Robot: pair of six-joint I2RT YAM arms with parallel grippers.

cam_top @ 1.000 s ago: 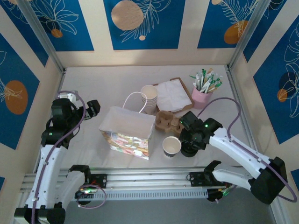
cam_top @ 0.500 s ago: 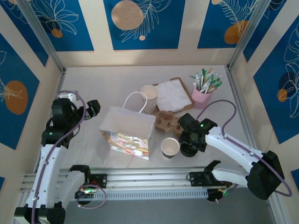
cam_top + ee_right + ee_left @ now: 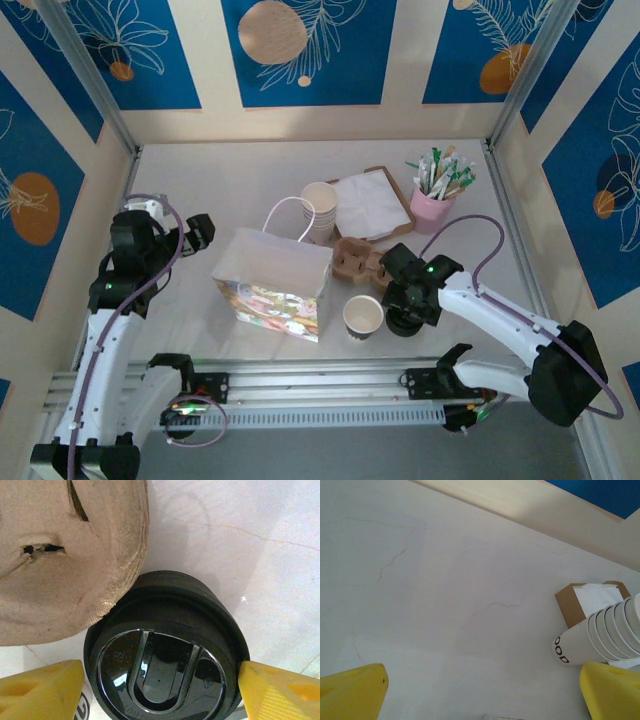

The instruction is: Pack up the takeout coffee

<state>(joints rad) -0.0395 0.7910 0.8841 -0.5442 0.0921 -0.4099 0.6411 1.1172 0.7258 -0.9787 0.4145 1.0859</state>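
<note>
- From above, the takeout coffee point(image 3: 403, 322) is standing on the table point(image 3: 220, 180), just beside the cardboard carrier point(image 3: 355, 260) and not in any of its holes. By my reckoning the packing is barely starting. Seating the cup in the carrier, and perhaps getting it into the paper bag point(image 3: 272, 280), is all left to do.
- In the same view, the right claw point(image 3: 405, 303) is reaching down over the black lid, its arm bending in from the right. The left claw point(image 3: 198, 230) is hanging left of the bag, well apart from the cup.
- At the left wrist, the left claw point(image 3: 480, 695) is gaping wide over bare table, with nothing between its fingertips point(image 3: 350, 690).
- At the right wrist, the right claw point(image 3: 160, 690) is straddling the black lid point(image 3: 160, 672), its fingertips point(image 3: 40, 690) sitting right at the rim on both sides. Whether it is pinching yet I cannot tell. The cardboard carrier point(image 3: 65, 555) is lying close against the lid.
</note>
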